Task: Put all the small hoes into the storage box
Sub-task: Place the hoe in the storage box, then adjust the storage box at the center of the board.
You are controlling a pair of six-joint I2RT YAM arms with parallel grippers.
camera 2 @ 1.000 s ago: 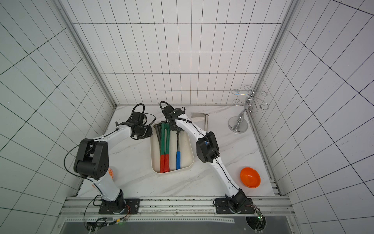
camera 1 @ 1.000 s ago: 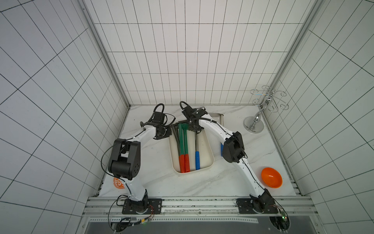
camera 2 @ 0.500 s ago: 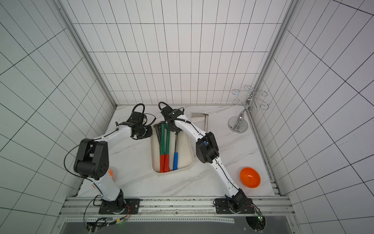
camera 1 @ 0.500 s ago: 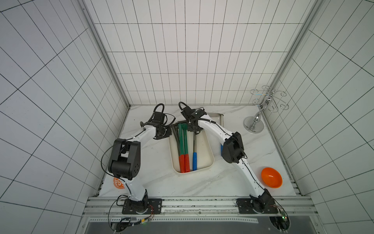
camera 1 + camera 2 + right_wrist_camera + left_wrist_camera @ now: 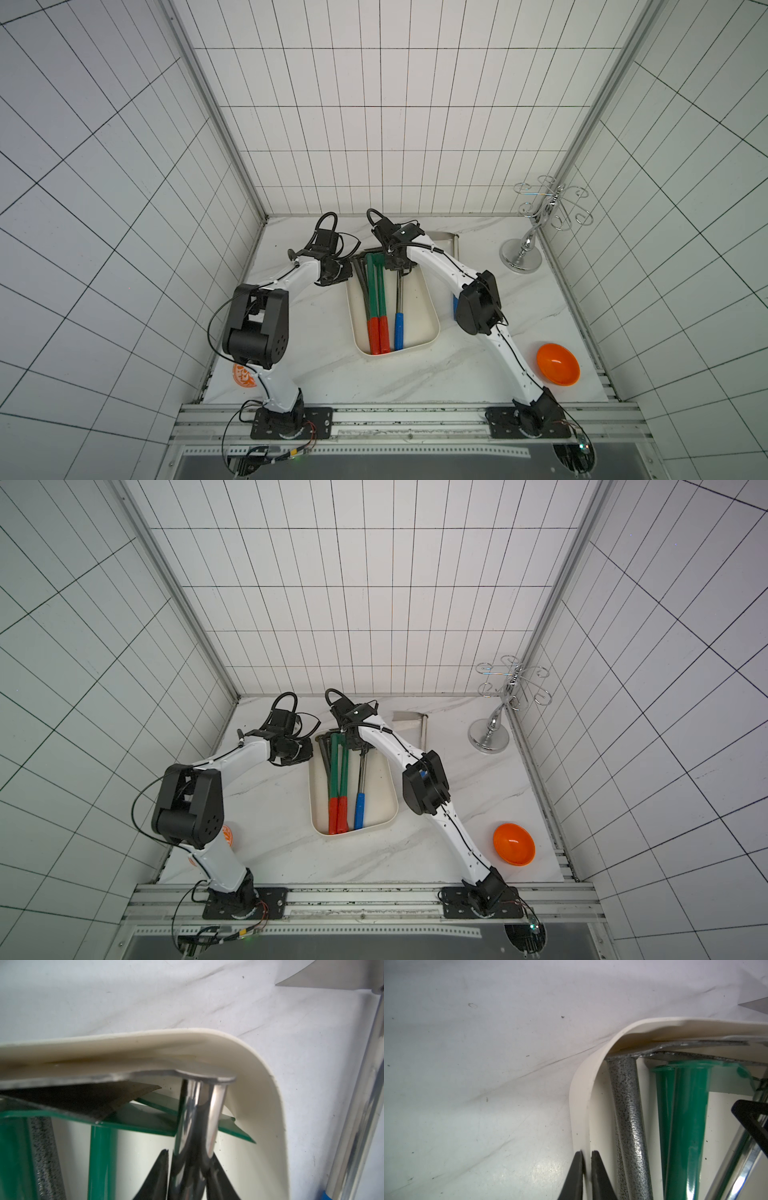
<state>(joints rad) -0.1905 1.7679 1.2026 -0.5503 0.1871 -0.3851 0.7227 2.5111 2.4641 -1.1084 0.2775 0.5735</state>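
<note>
The small hoe (image 5: 399, 329) is already inside the storage box (image 5: 422, 324), beside the green hoes (image 5: 376, 291). My right pincer (image 5: 189, 1154) clasps its chrome shaft, and my left pincer (image 5: 586, 1154) pinches the box wall. I judge that only the letting go remains.

Your left arm (image 5: 291, 276) stands up from its base, bends at the black elbow and reaches in toward the far middle with the wrist low. Your left gripper (image 5: 587, 1152) has its jaws pinched together over the side wall of the storage box (image 5: 579, 1088). Your right arm (image 5: 440, 266) mirrors that pose, wrist tipped down, near the left wrist but apart from it, and your right gripper (image 5: 190, 1153) has its fingers (image 5: 160, 1169) set narrowly on either side of the shiny shaft of the small hoe (image 5: 199, 1109), gripping it.
</note>
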